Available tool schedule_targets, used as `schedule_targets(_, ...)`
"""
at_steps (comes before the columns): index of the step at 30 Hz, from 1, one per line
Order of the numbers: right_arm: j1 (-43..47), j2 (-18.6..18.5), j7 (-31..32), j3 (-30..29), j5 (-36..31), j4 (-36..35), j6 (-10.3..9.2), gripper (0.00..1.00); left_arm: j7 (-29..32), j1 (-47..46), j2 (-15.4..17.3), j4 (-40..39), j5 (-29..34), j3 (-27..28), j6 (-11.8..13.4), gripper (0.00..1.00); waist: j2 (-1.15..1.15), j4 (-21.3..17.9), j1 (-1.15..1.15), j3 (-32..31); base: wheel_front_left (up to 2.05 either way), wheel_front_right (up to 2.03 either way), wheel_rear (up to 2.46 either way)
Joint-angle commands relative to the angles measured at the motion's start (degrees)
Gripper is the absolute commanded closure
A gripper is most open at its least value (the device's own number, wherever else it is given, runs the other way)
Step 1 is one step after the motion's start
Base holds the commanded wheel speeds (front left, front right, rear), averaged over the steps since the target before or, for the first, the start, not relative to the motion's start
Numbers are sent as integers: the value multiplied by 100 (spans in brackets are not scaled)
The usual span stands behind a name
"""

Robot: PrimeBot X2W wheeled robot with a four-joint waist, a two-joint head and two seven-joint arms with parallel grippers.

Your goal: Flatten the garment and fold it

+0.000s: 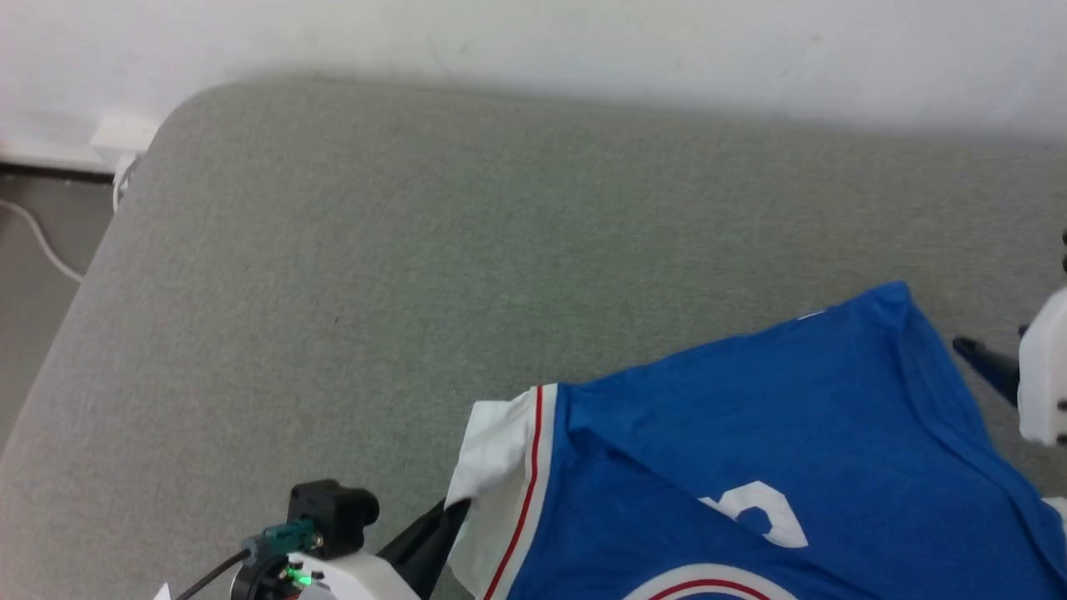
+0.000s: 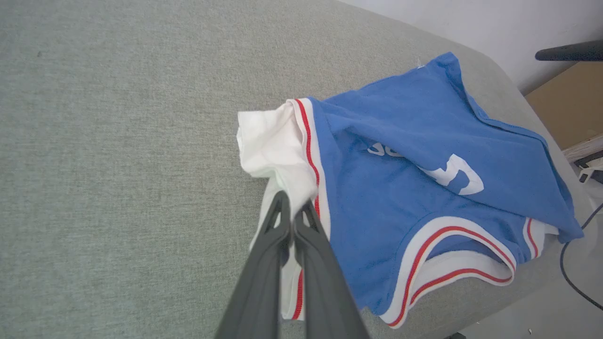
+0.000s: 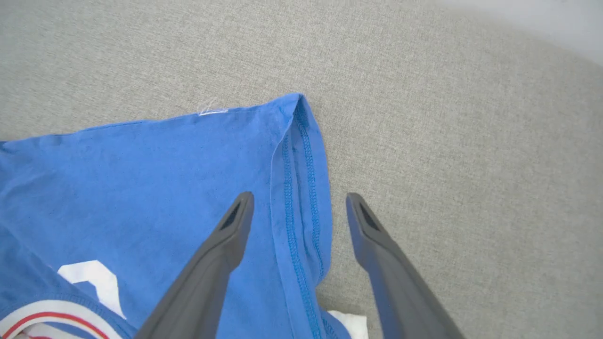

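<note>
The garment (image 1: pixel 750 467) is a royal-blue jersey lying crumpled on a grey padded surface (image 1: pixel 375 275), with part of a white number showing. Its blue body is folded over itself (image 2: pixel 424 122), and a striped neckline lies near the surface's front edge. My left gripper (image 2: pixel 294 207) is shut on the white sleeve (image 2: pixel 273 141) at the garment's left side; it also shows low in the head view (image 1: pixel 454 510). My right gripper (image 3: pixel 299 202) stands open above the stitched blue hem (image 3: pixel 301 188) at the garment's right corner, holding nothing. One of its dark fingers (image 1: pixel 984 362) shows in the head view.
A white wall (image 1: pixel 583 42) runs behind the padded surface. On the left the rounded edge drops to a floor with a white cable (image 1: pixel 42 242) and a wall socket (image 1: pixel 121 133). A cardboard box (image 2: pixel 570 103) and a dark cable (image 2: pixel 572 278) lie beyond the right edge.
</note>
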Motion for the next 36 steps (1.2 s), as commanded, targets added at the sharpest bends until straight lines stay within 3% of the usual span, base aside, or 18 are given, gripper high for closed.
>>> schedule_targets(1, -219, -60, -63, 103, -78, 191, -5, 0, -45, -135, -31, -35, 52, -30, -57, 100, -1, 399, -1, 420, 0, 0, 0)
schedule_targets(10, -1222, -269, -468, 606, -438, 1556, -5, 0, -92, -452, -237, 30, 132, -235, -150, 100, -1, 838, -1, 870, 0, 0, 0)
schedule_targets(21, -1325, -518, -611, 1296, -438, 2484, -5, 0, -163, -574, -329, 198, 124, -321, -197, 100, -1, 946, -1, 1029, 0, 0, 0)
schedule_targets(22, -1310, -533, -625, 1361, -414, 2531, -5, 25, -167, -581, -331, 209, 123, -323, -198, 100, -1, 943, -1, 1037, 0, 0, 0)
schedule_targets(23, -1299, -550, -645, 1419, -383, 2576, -5, 100, -173, -587, -333, 219, 122, -325, -199, 100, -1, 939, -1, 1041, 0, 0, 0)
schedule_targets(36, -1513, -621, -1638, 1574, -10, 2587, -5, 100, -267, -644, -212, 230, 138, -164, -124, 100, -1, 590, -1, 477, 0, 0, 0)
